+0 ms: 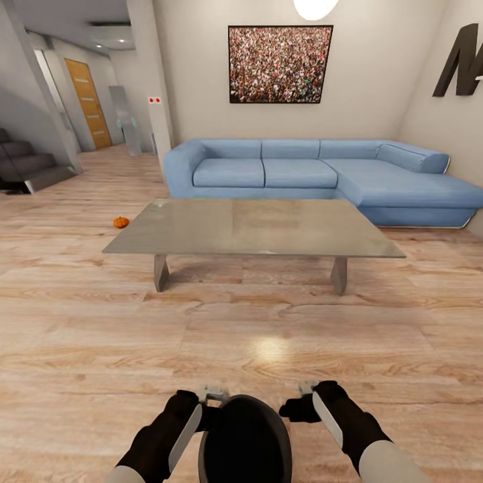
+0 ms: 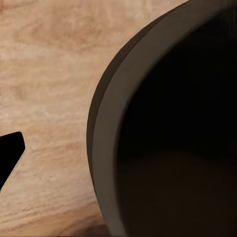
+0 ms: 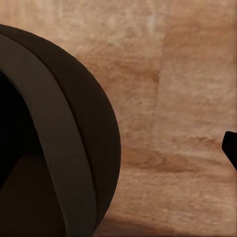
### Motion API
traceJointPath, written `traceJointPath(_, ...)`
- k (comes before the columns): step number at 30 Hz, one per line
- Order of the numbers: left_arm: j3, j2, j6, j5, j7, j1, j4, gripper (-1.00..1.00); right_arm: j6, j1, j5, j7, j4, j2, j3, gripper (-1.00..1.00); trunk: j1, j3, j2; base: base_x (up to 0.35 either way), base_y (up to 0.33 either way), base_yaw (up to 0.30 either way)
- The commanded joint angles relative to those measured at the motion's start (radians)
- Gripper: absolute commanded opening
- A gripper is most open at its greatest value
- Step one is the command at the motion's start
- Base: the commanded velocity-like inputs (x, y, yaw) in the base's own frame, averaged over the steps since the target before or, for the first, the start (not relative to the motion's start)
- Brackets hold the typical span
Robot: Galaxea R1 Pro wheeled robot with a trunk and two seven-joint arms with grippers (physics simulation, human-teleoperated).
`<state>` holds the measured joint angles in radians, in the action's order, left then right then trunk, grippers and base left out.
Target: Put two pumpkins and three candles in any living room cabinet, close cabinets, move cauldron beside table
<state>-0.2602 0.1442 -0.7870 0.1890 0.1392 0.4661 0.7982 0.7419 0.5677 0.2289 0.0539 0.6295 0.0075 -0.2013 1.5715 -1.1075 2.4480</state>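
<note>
- Cauldron [image 1: 245, 439] sits at the near edge of the head view, low between the two arms, its wide dark mouth facing up, over wooden floor [image 1: 201, 335].
- Left gripper [image 1: 209, 396] is at the cauldron's left rim and the right gripper [image 1: 310, 396] at its right side; both look pressed close to the pot, but whether the fingers are clamped on the rim or only beside it cannot be told from this view.
- Table [image 1: 255, 228] stands farther off, straight ahead, with a stretch of bare floor between it and the cauldron; a blue sofa [image 1: 302, 171] lies beyond it.
- One pumpkin [image 1: 121, 222] lies on the floor just off the table's far left corner, not yet put away.
- Left wrist view: the cauldron's rim [image 2: 106, 148] curves across the picture with the black interior beside it, and a dark finger tip [image 2: 10, 153] shows apart from the rim over the floor; how wide the jaws stand cannot be told.
- Right wrist view: the cauldron's outer wall [image 3: 94, 133] bulges in front of the floor, with a dark finger tip [image 3: 231, 148] at the far edge; again the opening is unclear.
- Judged step: carrying the cauldron toward the table.
- Next move calls for rolling forward with the pot level and setting it down beside a table leg, well short of bumping the top.
</note>
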Motion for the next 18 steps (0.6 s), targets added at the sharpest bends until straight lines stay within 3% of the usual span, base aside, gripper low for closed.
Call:
traceJointPath(1,0.000,0.001,0.006,0.000,0.000,-0.001,0.006,1.00,0.006,-0.001,0.000,0.001,0.000,0.000,0.000,1.00,0.000,0.000,0.000,0.000,0.000,0.000)
traceJointPath(5,0.000,-0.001,0.027,0.000,0.000,-0.001,0.028,1.00,0.014,-0.001,0.000,0.001,-0.001,0.001,0.000,1.00,0.000,0.000,0.000,-0.055,0.000,0.000)
traceJointPath(11,0.001,-0.003,0.027,0.000,0.002,-0.001,0.062,1.00,0.014,0.000,0.001,0.002,-0.001,0.003,0.000,1.00,0.000,0.000,0.000,-0.280,0.000,0.000)
traceJointPath(18,0.001,-0.008,0.028,0.000,0.003,-0.001,0.098,1.00,0.014,0.000,0.001,0.004,-0.002,0.005,0.000,1.00,0.000,0.000,0.000,-0.048,0.000,0.000)
